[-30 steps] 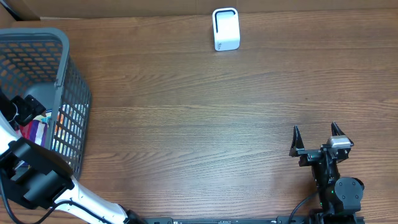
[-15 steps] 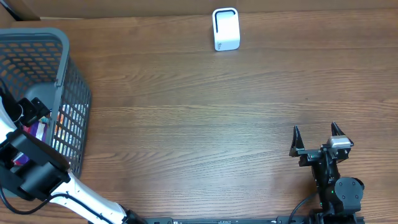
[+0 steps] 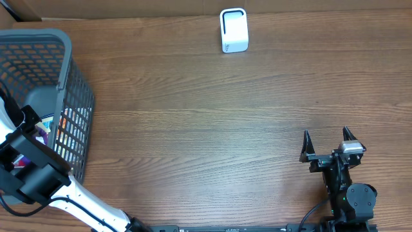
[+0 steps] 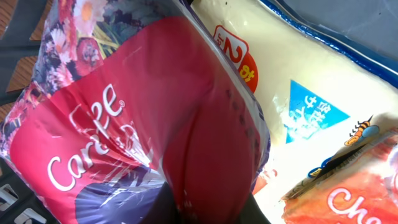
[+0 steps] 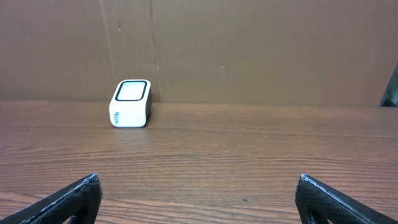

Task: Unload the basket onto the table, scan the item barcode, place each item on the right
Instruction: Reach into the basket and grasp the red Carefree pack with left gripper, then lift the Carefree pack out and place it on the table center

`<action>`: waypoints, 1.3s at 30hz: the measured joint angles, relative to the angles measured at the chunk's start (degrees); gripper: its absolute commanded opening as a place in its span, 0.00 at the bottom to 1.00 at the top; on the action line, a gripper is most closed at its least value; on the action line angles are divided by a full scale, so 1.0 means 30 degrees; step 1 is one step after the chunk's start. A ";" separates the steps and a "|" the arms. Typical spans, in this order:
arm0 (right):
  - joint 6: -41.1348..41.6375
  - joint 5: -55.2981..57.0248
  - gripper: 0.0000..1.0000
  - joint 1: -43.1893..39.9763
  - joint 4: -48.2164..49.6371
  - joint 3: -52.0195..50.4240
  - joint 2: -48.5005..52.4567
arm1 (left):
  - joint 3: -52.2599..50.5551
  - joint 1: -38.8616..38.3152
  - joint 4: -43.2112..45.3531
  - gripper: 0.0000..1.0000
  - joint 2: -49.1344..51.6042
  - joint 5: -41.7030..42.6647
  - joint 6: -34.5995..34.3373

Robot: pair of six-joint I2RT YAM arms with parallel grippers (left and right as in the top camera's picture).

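Pickup stage. The left claw (image 4: 205,208) sits down inside the grey basket (image 3: 71,84) at the left edge of the table (image 3: 193,129). Its jaws are together on a fold of the red packet (image 4: 124,124). In the left wrist view the glossy film creases toward the dark fingers at the bottom of the frame, so I judge it pinched, though how much film is caught is hidden. The red packet lies in the basket against a cream packet (image 4: 292,81) with a blue triangle, and an orange one (image 4: 348,199) shows at lower right. No barcode shows on the face turned to the camera. The scanner (image 3: 234,29), a small white box with a dark-rimmed window, stands at the far edge of the table, well apart from the basket. Next move, as I read it: lift straight up until the packet clears the rim, carry it across to the scanner, and turn it until the barcode side faces the window. That side must first be found. Thin film may slip, and a neighbouring packet could drag along. The left arm (image 3: 26,174) comes up from the near left corner, wrist bent over the basket's near wall and pointing down. The right arm (image 3: 347,187) is folded at near right, its right claw (image 3: 326,135) spread wide and empty, aimed toward the far side.
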 measured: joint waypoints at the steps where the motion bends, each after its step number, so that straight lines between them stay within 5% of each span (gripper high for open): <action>1: 0.0000 0.0000 1.00 0.0000 -0.0007 0.0000 0.0000 | 0.0000 0.0000 -0.0015 0.04 0.0000 -0.0007 -0.0007; 10: 0.0000 0.0007 1.00 0.0000 -0.0015 0.0000 0.0000 | 0.0998 0.0000 -0.1180 0.04 0.0168 0.0204 -0.0044; 20: -0.0007 -0.0007 1.00 0.0007 -0.0007 0.0000 0.0000 | 0.7555 -0.0022 -0.3570 0.04 -0.0168 0.1851 -0.2718; 30: 0.0000 0.0000 1.00 0.0000 -0.0015 0.0000 0.0000 | 1.0542 -0.0168 -0.2331 0.04 -0.5581 0.6921 -0.3315; 39: 0.0007 0.0000 1.00 0.0000 0.0000 0.0000 0.0000 | 1.0965 -0.5807 -0.2106 0.04 -0.9224 1.1489 -0.3555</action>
